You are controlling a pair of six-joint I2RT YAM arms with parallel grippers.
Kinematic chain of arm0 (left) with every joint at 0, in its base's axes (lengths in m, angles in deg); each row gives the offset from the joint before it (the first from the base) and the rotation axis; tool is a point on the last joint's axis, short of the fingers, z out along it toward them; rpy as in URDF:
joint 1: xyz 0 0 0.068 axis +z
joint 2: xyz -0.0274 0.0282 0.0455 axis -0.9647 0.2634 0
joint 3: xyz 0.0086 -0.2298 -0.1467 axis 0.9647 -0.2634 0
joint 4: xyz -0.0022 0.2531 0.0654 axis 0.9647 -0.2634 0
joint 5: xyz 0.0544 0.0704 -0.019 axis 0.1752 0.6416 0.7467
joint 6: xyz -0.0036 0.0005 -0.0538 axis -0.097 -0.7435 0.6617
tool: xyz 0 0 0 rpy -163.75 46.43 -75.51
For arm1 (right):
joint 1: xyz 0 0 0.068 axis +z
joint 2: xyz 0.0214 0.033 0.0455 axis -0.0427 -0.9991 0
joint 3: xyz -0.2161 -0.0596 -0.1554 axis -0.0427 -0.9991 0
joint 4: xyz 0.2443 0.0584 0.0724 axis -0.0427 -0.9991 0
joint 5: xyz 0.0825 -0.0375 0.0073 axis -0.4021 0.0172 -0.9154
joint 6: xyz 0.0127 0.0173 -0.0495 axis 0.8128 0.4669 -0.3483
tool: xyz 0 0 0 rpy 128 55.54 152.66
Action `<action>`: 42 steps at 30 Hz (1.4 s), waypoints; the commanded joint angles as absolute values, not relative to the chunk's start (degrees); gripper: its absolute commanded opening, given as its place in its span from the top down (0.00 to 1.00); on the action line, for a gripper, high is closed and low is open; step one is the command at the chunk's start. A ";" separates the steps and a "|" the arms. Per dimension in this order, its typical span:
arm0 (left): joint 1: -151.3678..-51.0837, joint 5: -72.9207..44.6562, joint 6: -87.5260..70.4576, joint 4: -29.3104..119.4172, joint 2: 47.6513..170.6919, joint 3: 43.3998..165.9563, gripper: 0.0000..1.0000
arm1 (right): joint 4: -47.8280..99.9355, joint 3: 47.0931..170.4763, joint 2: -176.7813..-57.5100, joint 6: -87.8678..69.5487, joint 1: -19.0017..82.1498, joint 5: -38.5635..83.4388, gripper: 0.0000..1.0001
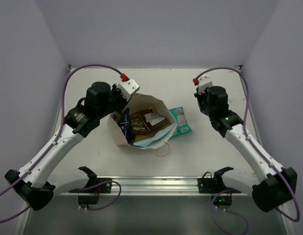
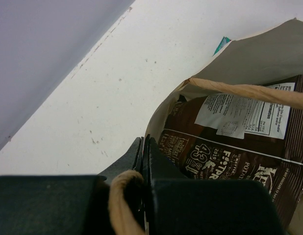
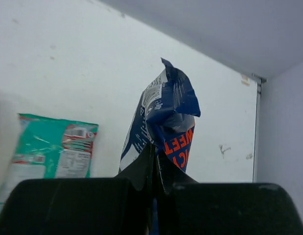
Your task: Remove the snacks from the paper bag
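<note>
One paper bag (image 1: 149, 102), at least five snack packets (image 1: 181, 122)

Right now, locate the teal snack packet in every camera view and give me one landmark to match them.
Top external: the teal packet lies flat on the table, beside the paper bag, on its right.
Left wrist: only its corner peeks past the bag's far rim.
Right wrist: lower left, left of the dark blue packet in the right claw.
Shared landmark: the white table.

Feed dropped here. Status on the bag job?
Left gripper: jaws shut on paper bag rim. Right gripper: jaws shut on dark blue packet. Teal packet out; brown packets in bag.
</note>
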State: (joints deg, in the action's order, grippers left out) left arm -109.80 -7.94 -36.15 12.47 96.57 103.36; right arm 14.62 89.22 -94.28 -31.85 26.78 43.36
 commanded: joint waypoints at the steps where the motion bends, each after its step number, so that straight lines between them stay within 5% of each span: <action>1: -110.15 -7.98 -35.84 15.44 95.03 104.31 1.00 | 23.54 86.60 -100.91 -31.00 22.41 49.40 1.00; 6: -110.15 -8.24 -36.64 15.18 94.67 104.32 1.00 | 27.27 88.33 -115.92 -30.58 21.70 55.74 1.00; 9: -110.15 -7.98 -36.90 14.56 94.67 104.05 1.00 | 22.35 91.15 -119.73 -24.35 22.13 50.66 0.92; 13: -110.23 -7.80 -37.16 14.21 94.50 103.70 1.00 | 19.72 90.54 -114.50 -18.71 24.15 39.08 0.48; 19: -110.15 -7.98 -37.43 13.77 94.59 103.61 1.00 | 13.13 94.23 -98.31 -8.34 27.93 30.62 0.26; 29: -110.15 -6.23 -36.55 13.59 94.41 103.17 1.00 | 17.85 97.40 -88.79 3.44 50.58 26.83 0.23; 42: -110.15 -5.61 -33.39 13.16 93.71 104.14 1.00 | 34.71 96.00 -108.74 11.71 63.53 35.00 0.28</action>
State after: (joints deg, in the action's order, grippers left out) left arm -109.91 -6.38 -35.03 11.71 95.72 102.99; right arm 25.55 96.87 -108.05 7.80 63.05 30.70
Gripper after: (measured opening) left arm 0.050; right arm 0.720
